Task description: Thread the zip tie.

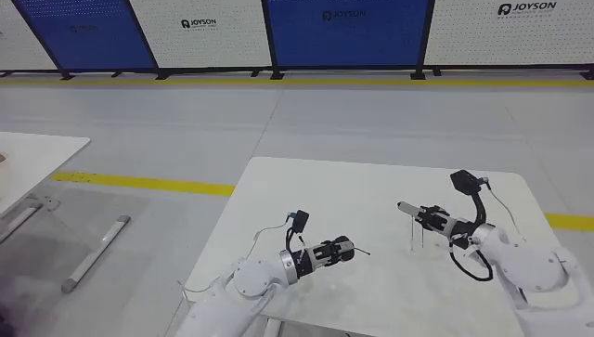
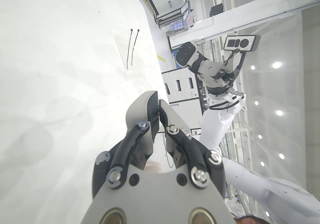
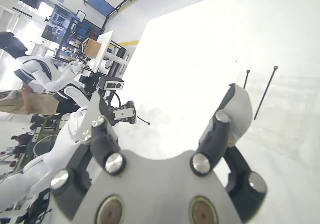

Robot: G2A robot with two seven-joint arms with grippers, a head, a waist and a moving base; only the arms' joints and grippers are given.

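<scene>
White desk [image 1: 325,188], two arms over it. Left gripper [image 1: 343,251]: fingers pressed together on a black zip tie [image 1: 360,251], whose free end sticks out past the tips, clear of the desk surface. The right wrist view confirms this from the far side, with the zip tie [image 3: 143,120] jutting from the left gripper [image 3: 133,115]. The left wrist view gives the pads [image 2: 152,112] shut tight, but the strip between them is hard to make out there. Two loose zip ties [image 2: 129,47] lie side by side flat on the desk, well apart from the left gripper. In the top view they read only as faint thin lines beside the right gripper [image 1: 410,209]. The right wrist view shows the loose zip ties [image 3: 265,92] more plainly, roughly parallel, just beyond one finger [image 3: 237,107]. Right gripper [image 3: 165,97]: fingers spread wide, nothing between them.
</scene>
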